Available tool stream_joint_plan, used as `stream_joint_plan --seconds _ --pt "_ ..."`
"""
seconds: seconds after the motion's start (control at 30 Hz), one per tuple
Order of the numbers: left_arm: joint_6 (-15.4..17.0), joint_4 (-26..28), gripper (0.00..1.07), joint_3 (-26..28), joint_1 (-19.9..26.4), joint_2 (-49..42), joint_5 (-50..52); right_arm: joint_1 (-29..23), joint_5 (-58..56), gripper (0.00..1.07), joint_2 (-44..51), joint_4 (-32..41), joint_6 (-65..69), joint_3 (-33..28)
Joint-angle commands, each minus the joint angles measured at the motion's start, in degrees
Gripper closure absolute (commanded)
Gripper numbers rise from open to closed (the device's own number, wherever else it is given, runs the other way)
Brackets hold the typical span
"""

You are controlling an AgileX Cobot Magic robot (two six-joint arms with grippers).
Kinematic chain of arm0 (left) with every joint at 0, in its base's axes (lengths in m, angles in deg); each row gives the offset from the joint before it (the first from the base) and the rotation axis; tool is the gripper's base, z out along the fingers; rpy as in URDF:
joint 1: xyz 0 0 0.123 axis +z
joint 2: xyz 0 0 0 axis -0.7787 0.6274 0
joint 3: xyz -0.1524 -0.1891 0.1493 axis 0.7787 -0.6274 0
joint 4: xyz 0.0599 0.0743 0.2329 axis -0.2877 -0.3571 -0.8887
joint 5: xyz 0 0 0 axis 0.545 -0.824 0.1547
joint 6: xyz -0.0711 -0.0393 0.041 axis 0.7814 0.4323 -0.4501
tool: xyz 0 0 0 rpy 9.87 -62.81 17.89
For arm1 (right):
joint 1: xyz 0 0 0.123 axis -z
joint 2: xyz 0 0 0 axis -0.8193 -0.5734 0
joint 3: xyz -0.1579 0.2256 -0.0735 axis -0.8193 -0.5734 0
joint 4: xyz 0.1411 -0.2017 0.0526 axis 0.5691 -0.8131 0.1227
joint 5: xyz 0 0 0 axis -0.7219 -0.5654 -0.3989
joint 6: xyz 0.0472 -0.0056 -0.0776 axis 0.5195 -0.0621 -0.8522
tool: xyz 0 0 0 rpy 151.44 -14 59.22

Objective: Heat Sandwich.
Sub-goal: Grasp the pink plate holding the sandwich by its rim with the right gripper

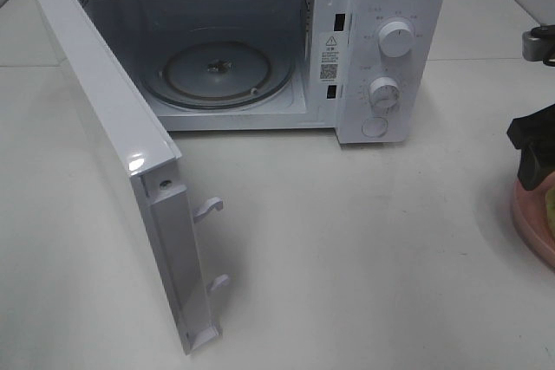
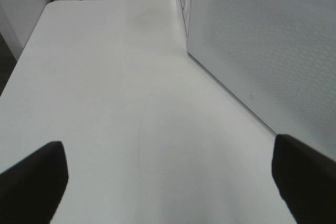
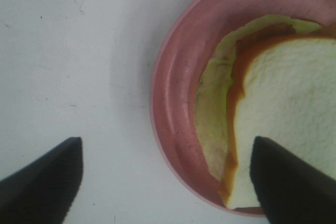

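Observation:
The sandwich [image 3: 283, 103], white bread with pale green and orange-brown filling at its edges, lies on a round pink plate [image 3: 173, 77]. In the exterior view only a sliver of the sandwich [image 1: 550, 214] and part of the plate [image 1: 531, 218] show at the far right edge. My right gripper [image 3: 165, 145] hangs just above the plate, open. One finger is over the sandwich's corner and the other over bare table, with the plate's rim between them. The white microwave [image 1: 381, 49] stands at the back with its door [image 1: 113, 145] swung wide open. My left gripper [image 2: 168, 145] is open and holds nothing.
A glass turntable [image 1: 217, 75] lies in the microwave's cavity. Two dials [image 1: 397, 38] and a button are on its right panel. The open door juts toward the table's front left, its outer face [image 2: 262, 40] beside my left gripper. The white table [image 1: 364, 249] spreads between microwave and plate.

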Motion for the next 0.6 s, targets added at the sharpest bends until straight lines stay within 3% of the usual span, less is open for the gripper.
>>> stream_joint_plan --seconds 0.03,0.6 --pt "0.1 0.2 0.03 -0.2 -0.2 -1.5 0.5 0.3 0.7 0.06 0.4 -1.1 -1.0 0.3" --pt "0.1 0.2 0.03 -0.2 -0.2 -1.5 0.5 0.3 2.5 0.15 -6.6 -1.1 -0.5 0.3"
